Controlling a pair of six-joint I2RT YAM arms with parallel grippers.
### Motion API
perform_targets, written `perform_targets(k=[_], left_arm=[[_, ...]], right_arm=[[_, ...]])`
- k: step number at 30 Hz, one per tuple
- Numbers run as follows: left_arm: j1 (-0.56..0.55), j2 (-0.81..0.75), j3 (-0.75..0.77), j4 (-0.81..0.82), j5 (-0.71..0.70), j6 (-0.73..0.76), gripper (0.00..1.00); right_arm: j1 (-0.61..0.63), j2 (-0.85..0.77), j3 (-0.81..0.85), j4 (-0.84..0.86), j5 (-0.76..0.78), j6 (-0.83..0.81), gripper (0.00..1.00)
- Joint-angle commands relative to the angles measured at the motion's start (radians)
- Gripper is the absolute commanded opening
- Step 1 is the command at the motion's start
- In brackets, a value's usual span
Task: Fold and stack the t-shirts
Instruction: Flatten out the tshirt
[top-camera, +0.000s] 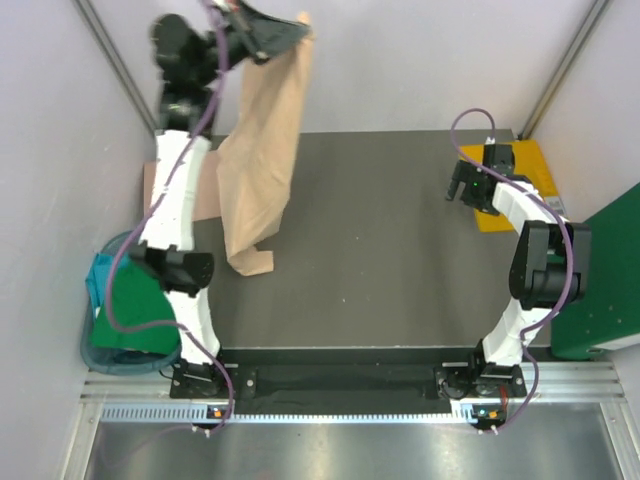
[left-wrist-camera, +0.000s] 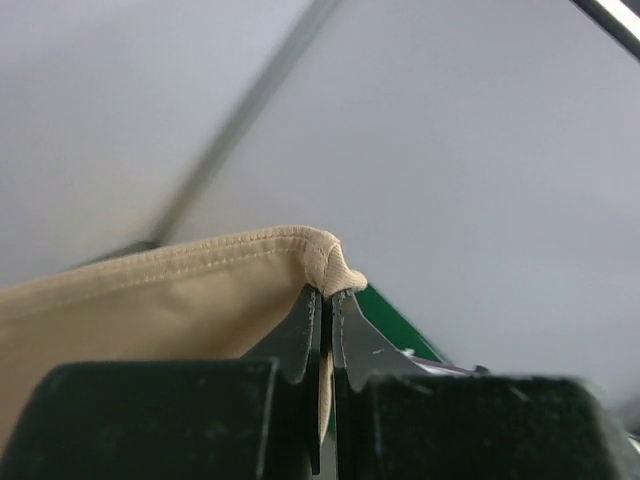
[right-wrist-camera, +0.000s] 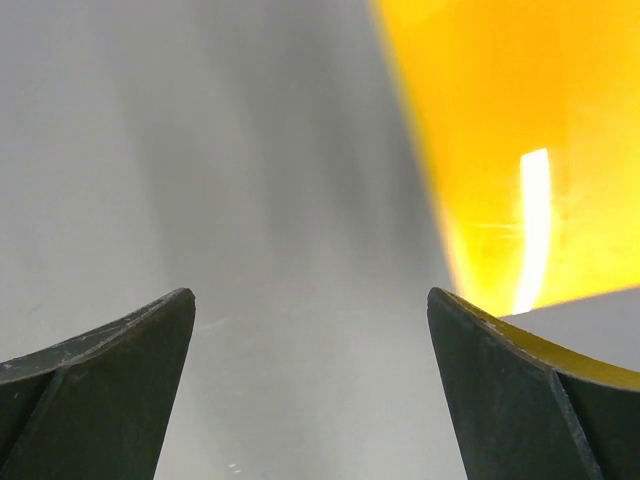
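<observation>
The beige t-shirt is held up above the far middle of the counter by the left gripper, which is raised high there. In the left wrist view the jaws of the left gripper are seen pressed together on a stitched, rounded edge of the beige t-shirt, with only a thin fold of cloth between them. The shirt hangs down in a long narrow drape, and its lower end hangs loose over the left part of the counter. A pinkish cloth is seen at the left edge of the counter, partly hidden behind the left arm. Off the left side of the counter, a green t-shirt and a teal cloth are piled in a round bin. The right gripper is held low over the far right part of the counter, just beside a yellow sheet laid at that corner. In the right wrist view its jaws are seen spread wide around the right gripper midpoint, with nothing between them, the yellow sheet lying beyond. No lettering can be made out on any shirt.
</observation>
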Motion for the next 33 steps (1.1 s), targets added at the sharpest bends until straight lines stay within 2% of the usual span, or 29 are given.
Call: perform_targets(k=[1, 2, 6, 13, 18, 20, 23, 24, 25, 26, 27, 28, 30, 31, 33], left_arm=[[-0.191, 0.183, 0.089, 0.417, 0.121, -0.295, 0.0], [-0.24, 0.234, 0.097, 0.474, 0.124, -0.408, 0.0], [-0.313, 0.299, 0.143, 0.61, 0.135, -0.546, 0.0], [-0.31, 0.205, 0.14, 0.628, 0.127, -0.518, 0.0], [-0.212, 0.08, 0.098, 0.619, 0.107, -0.483, 0.0], [-0.138, 0.002, -0.019, 0.631, 0.112, -0.472, 0.0], [-0.06, -0.13, -0.302, 0.558, 0.13, -0.358, 0.0], [-0.044, -0.164, -0.473, 0.515, 0.136, -0.322, 0.0], [-0.017, -0.23, -0.564, 0.475, 0.142, -0.258, 0.0], [-0.001, -0.259, -0.647, 0.41, 0.141, -0.212, 0.0], [0.012, -0.288, -0.803, 0.342, 0.123, -0.161, 0.0], [0.041, -0.342, -0.882, 0.225, 0.103, -0.064, 0.0], [0.075, -0.388, -1.07, 0.075, 0.001, 0.034, 0.0], [0.106, -0.429, -1.122, -0.048, -0.041, 0.127, 0.0], [0.124, -0.462, -1.22, -0.16, -0.147, 0.245, 0.0]], right_arm=[[-0.044, -0.004, 0.051, 0.019, 0.026, -0.006, 0.99], [-0.045, -0.005, 0.051, 0.016, 0.027, -0.008, 1.0], [-0.048, -0.019, 0.022, 0.018, 0.039, -0.017, 1.0], [-0.048, -0.034, -0.049, 0.031, 0.044, -0.023, 1.0], [-0.048, -0.03, -0.067, 0.039, 0.035, -0.016, 1.0], [-0.045, -0.025, -0.069, 0.042, 0.029, -0.011, 1.0], [-0.041, -0.016, -0.067, 0.048, 0.029, -0.003, 1.0], [-0.039, -0.015, -0.065, 0.054, 0.029, -0.002, 1.0], [-0.039, -0.016, -0.065, 0.056, 0.027, 0.001, 1.0], [-0.039, -0.016, -0.061, 0.058, 0.029, 0.001, 1.0], [-0.039, -0.016, -0.058, 0.056, 0.029, 0.001, 1.0], [-0.038, -0.016, -0.055, 0.053, 0.027, -0.003, 1.0], [-0.024, -0.018, -0.039, 0.048, 0.021, -0.017, 1.0], [-0.015, -0.019, -0.027, 0.044, 0.015, -0.025, 1.0], [0.03, -0.021, -0.016, 0.033, 0.01, -0.058, 1.0]])
